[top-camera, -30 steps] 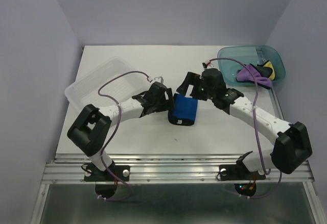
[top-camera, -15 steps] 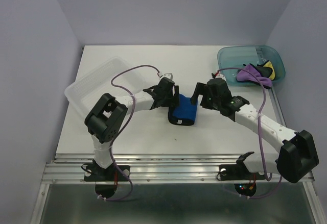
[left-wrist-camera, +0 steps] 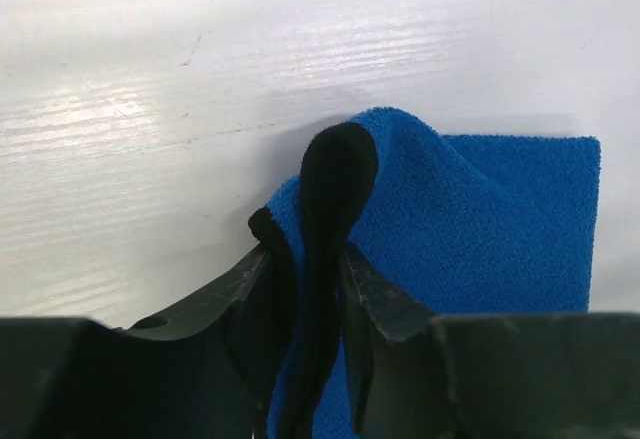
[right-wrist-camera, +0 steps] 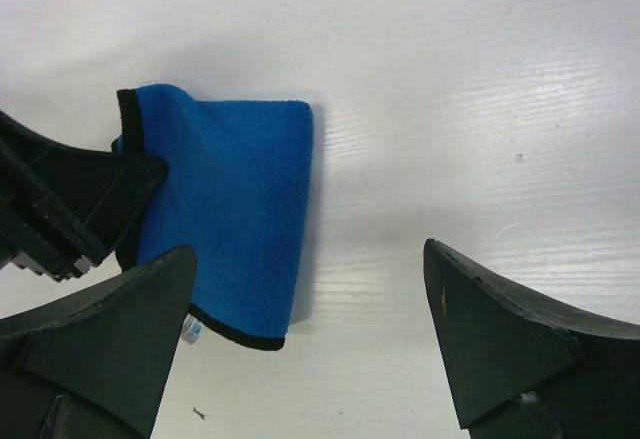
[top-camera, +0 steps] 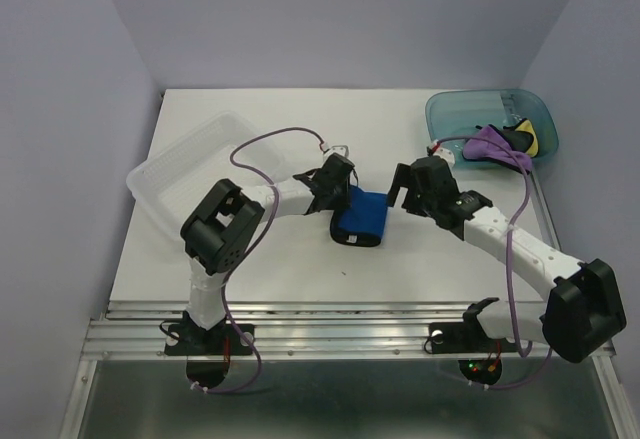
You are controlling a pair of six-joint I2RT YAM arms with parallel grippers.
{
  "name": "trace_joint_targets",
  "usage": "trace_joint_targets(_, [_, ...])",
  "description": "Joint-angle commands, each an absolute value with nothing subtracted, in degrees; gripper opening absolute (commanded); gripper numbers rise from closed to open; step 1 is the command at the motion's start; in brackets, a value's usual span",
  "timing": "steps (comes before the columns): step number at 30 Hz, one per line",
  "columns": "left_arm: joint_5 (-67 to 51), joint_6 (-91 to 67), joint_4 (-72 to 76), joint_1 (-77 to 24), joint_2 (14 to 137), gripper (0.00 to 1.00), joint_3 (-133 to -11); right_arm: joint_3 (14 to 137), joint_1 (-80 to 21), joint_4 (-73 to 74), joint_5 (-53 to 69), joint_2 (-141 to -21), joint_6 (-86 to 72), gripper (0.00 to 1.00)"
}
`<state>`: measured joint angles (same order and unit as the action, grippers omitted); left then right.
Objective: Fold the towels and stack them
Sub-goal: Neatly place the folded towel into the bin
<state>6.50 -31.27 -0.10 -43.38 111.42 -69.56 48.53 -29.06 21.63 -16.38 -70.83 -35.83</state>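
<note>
The left arm [top-camera: 272, 197] and the right arm [top-camera: 522, 249] are white tubes joined by chunky black housings. A thin purple cable [top-camera: 275, 132] loops along each to a white plug [top-camera: 338, 149]. The right gripper [right-wrist-camera: 310, 249] has dark, wedge-shaped fingers [right-wrist-camera: 500, 334]

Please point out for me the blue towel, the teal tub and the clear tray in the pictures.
blue towel [top-camera: 362, 217]: top view, on the middle of its folded blue face.
teal tub [top-camera: 455, 117]: top view, on a bare part of its floor, left side.
clear tray [top-camera: 190, 164]: top view, on its bare floor.
</note>
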Motion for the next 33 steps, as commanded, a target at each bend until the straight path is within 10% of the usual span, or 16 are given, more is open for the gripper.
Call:
trace_joint_targets(1, [8.9, -31.2, -3.6, -44.4, 112.3, 0.34, -71.9, 47.1, -27.8, 21.8, -19.6, -68.8, -36.1, 1.00])
trace_joint_targets(7, [10.2, -30.6, -4.7, -45.9, 112.0, 0.00, -72.2, 46.2, -26.8, 21.4, -19.9, -68.4, -35.9, 1.00])
trace_joint_targets(33, [22.4, -15.2, -1.7, -46.1, 91.1, 0.00, -67.4, 41.8, -26.0, 18.1, -22.7, -60.8, -34.9, 1.00])
